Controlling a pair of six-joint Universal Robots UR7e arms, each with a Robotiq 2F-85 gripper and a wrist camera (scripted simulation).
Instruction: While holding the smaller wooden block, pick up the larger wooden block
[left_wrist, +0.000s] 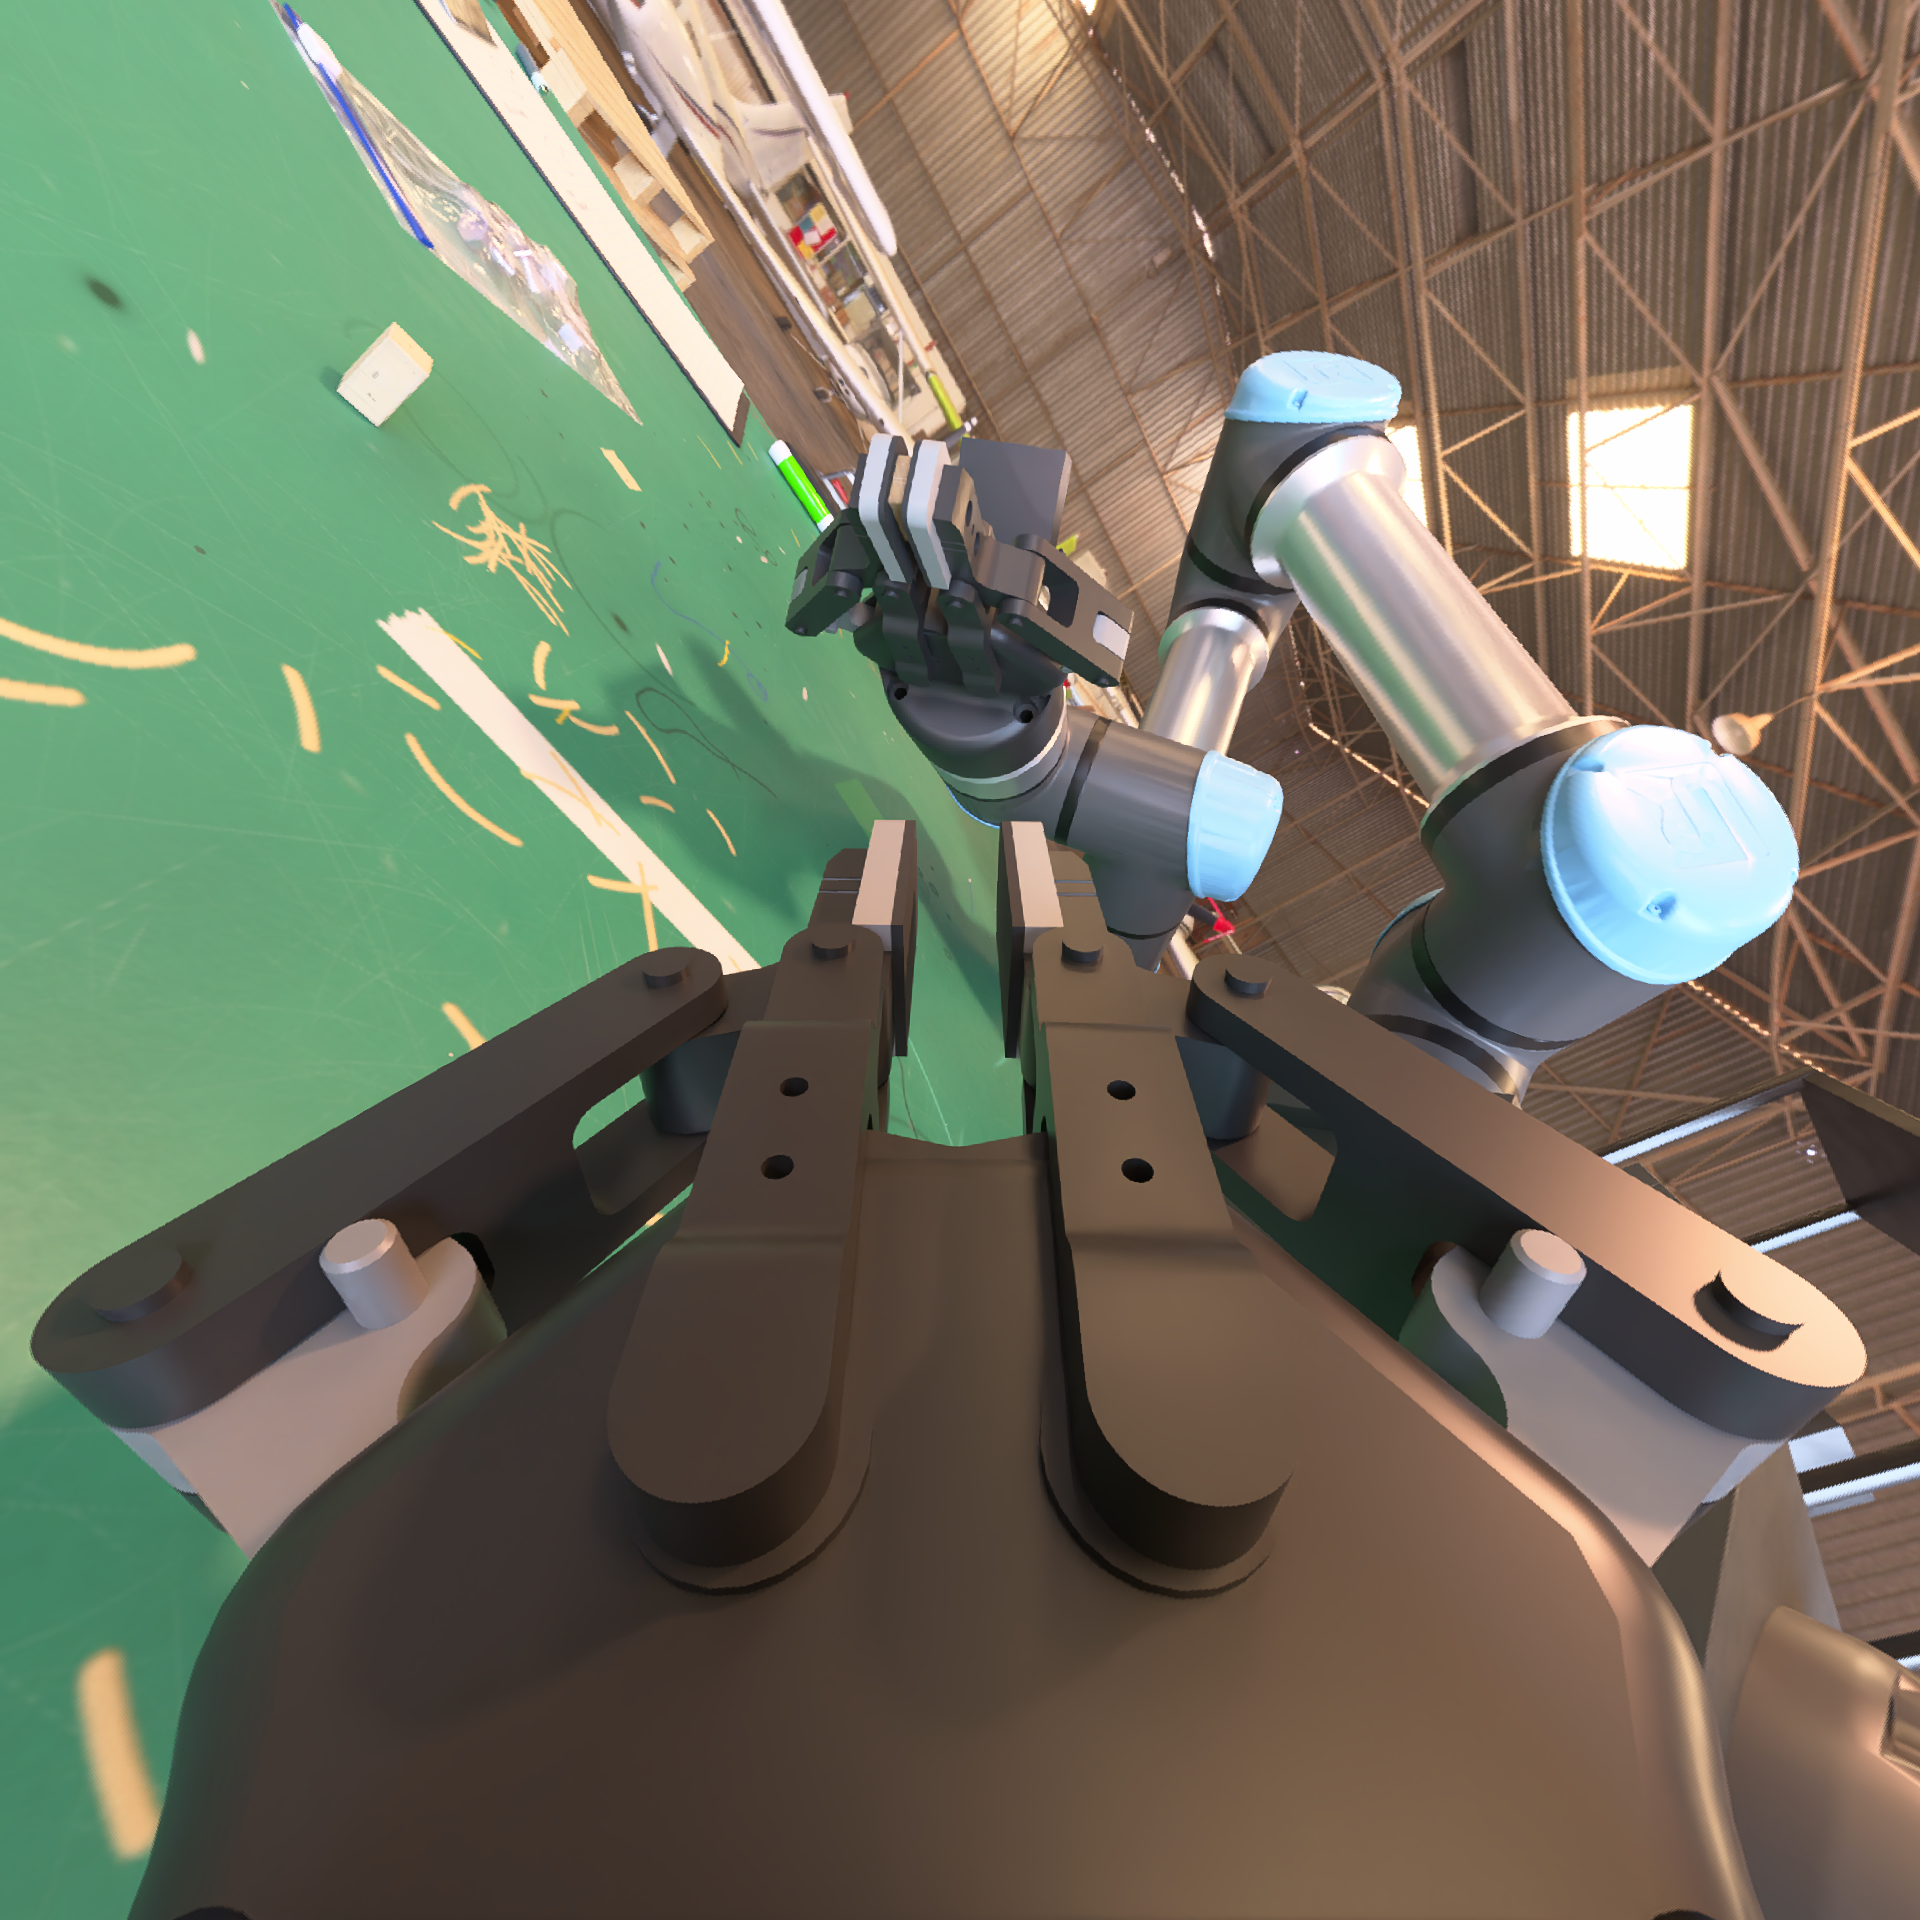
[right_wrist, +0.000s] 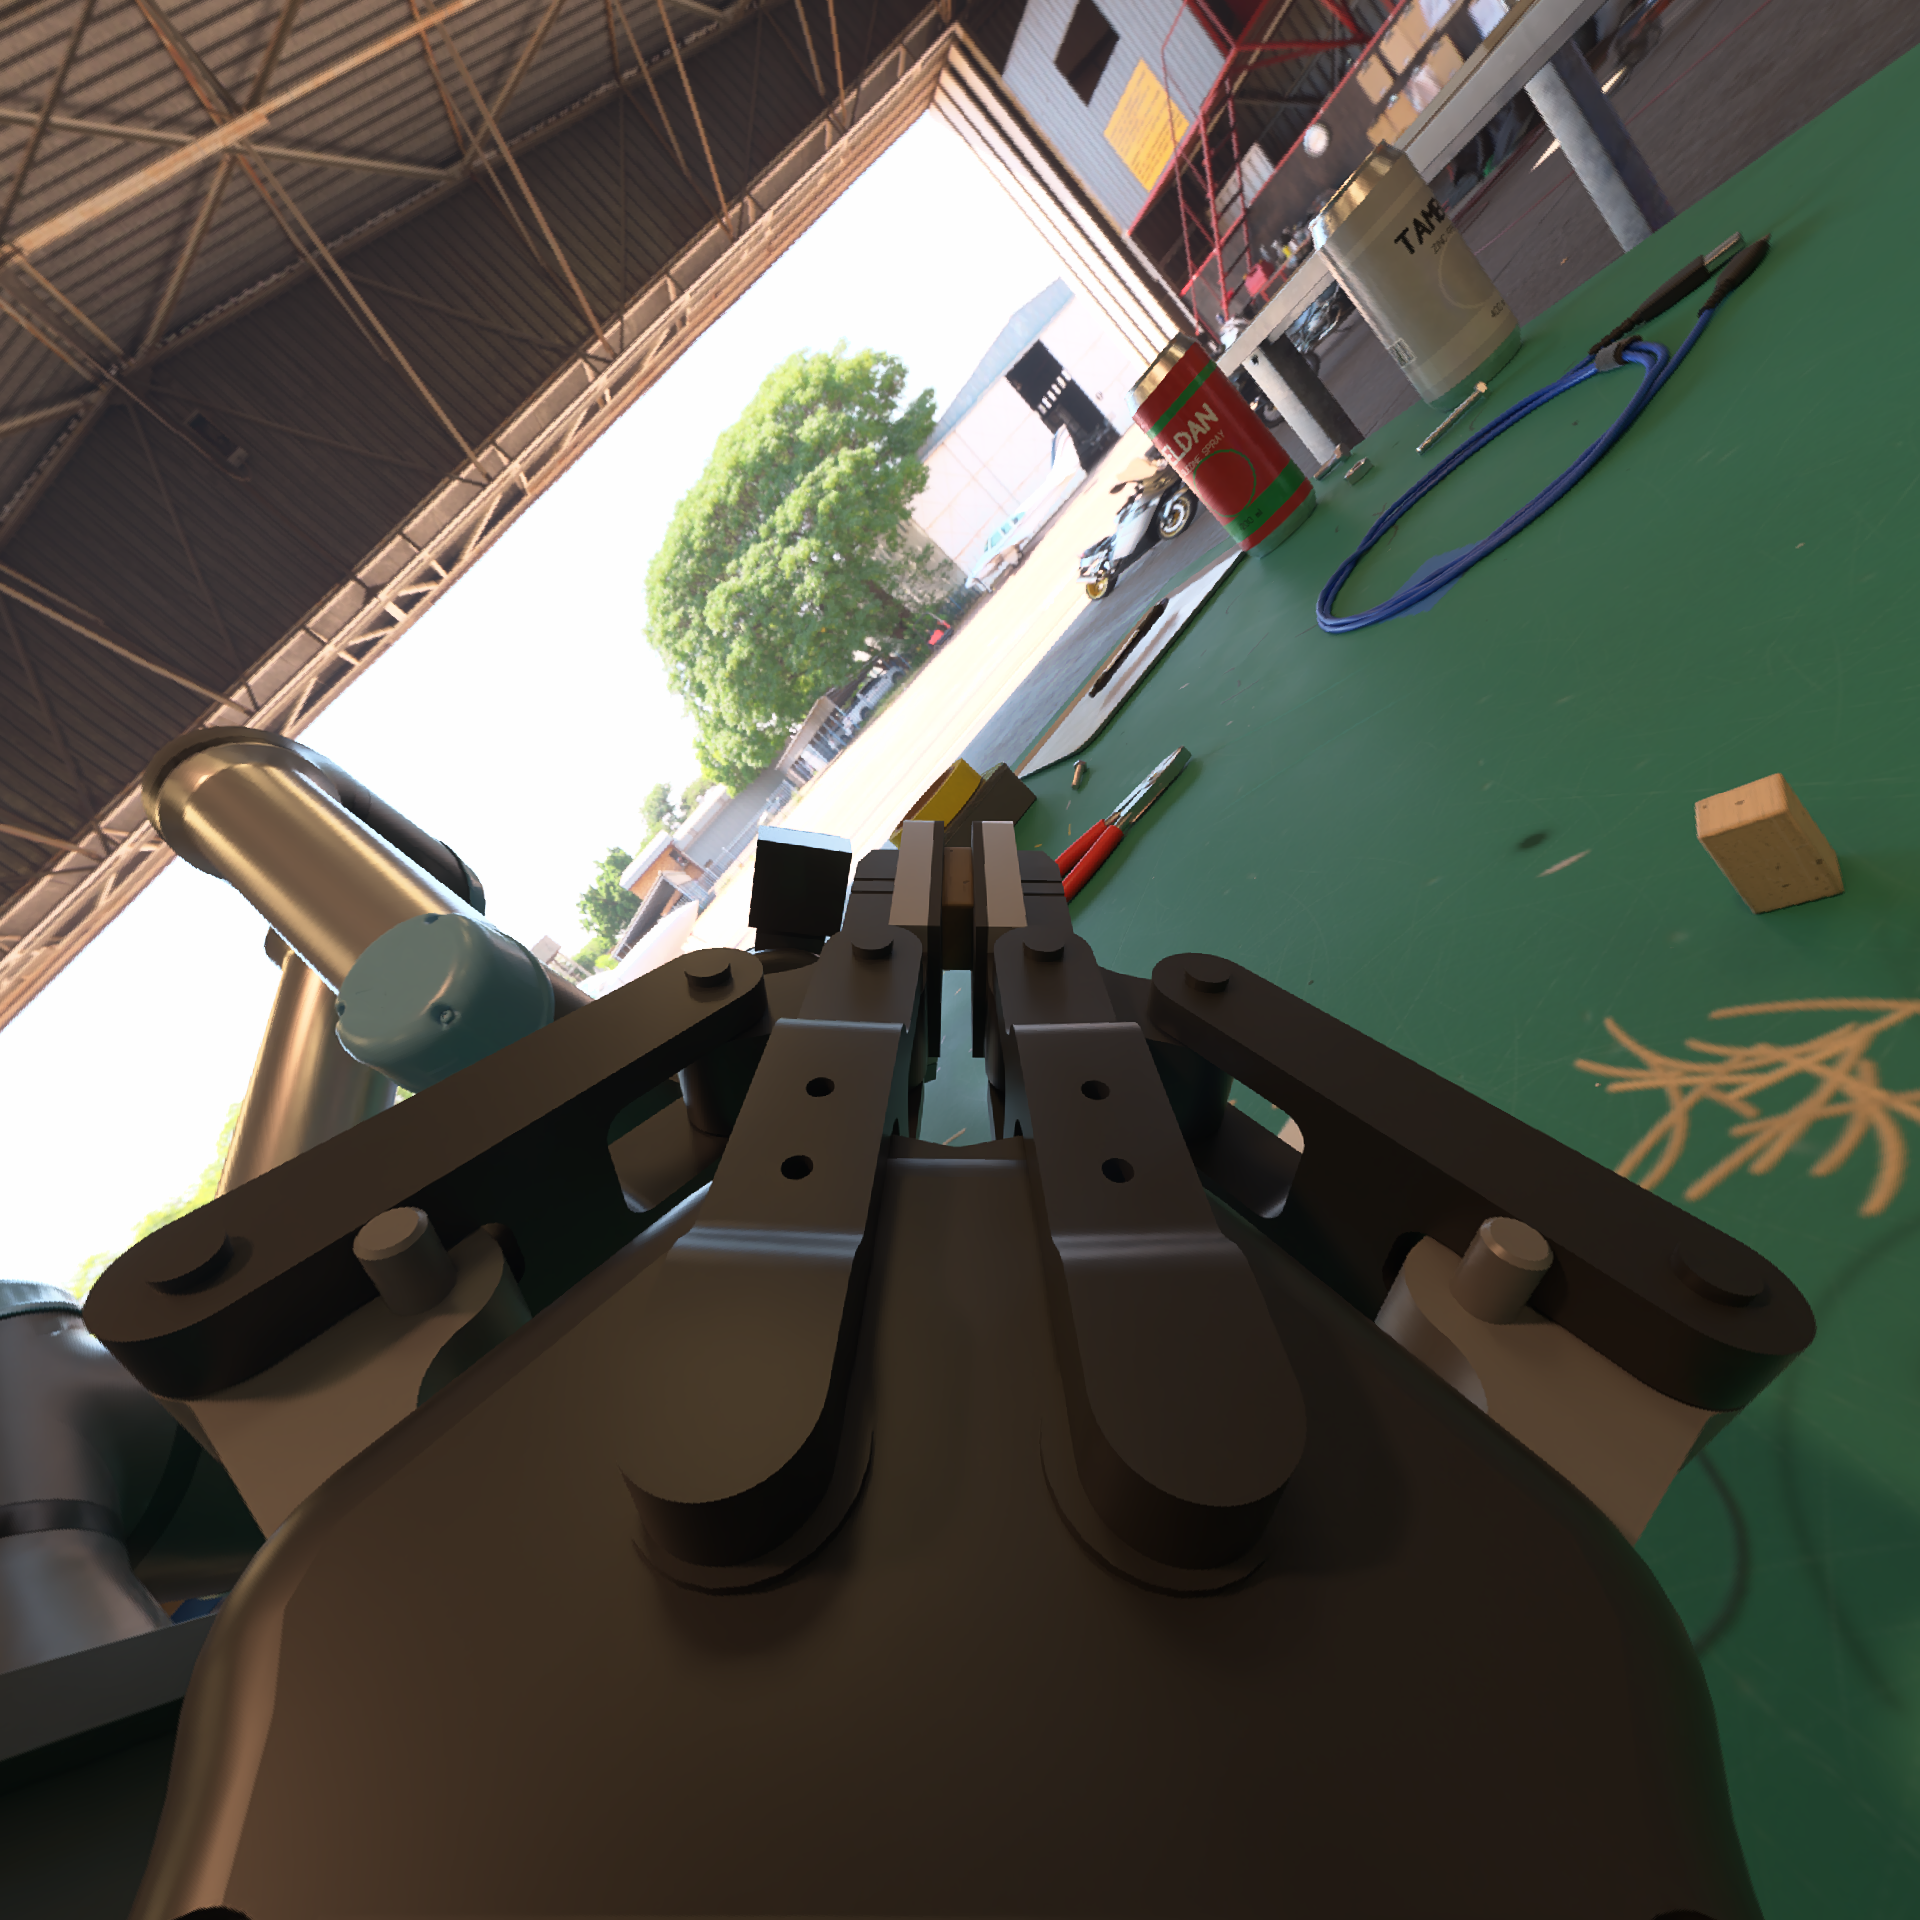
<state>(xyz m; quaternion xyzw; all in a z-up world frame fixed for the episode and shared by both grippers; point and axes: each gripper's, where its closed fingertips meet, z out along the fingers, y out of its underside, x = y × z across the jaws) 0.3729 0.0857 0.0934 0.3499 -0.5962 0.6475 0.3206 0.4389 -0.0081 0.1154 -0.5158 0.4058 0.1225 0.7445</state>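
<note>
While the right gripper (right_wrist: 957, 873) clamps the smaller wooden block (right_wrist: 957, 878) between its pads, with only a thin strip of pale wood showing in the narrow gap, the left gripper (left_wrist: 957, 878) hangs above the green mat (left_wrist: 208, 831) with a modest gap between its fingers and nothing held. The larger wooden block (right_wrist: 1766, 844) lies flat on the mat, well apart from both grippers; in the left wrist view it appears far off as a pale block (left_wrist: 384, 374), on the near side of a clear plastic bag (left_wrist: 488, 239).

The step in hand, by judgement, is the left arm's approach. To do it well, the left gripper probably needs to spread wider before descending, since the block looks broader than the present gap. It should come over the block and turn its fingers square to two opposite flat faces, then lower until the pads straddle the block's middle. Meanwhile the right gripper should keep its squeeze steady and stay away from the block, so the arms do not cross. The blue cable (right_wrist: 1475, 488) and red can (right_wrist: 1226, 447) lie beyond the block and pose little risk.
</note>
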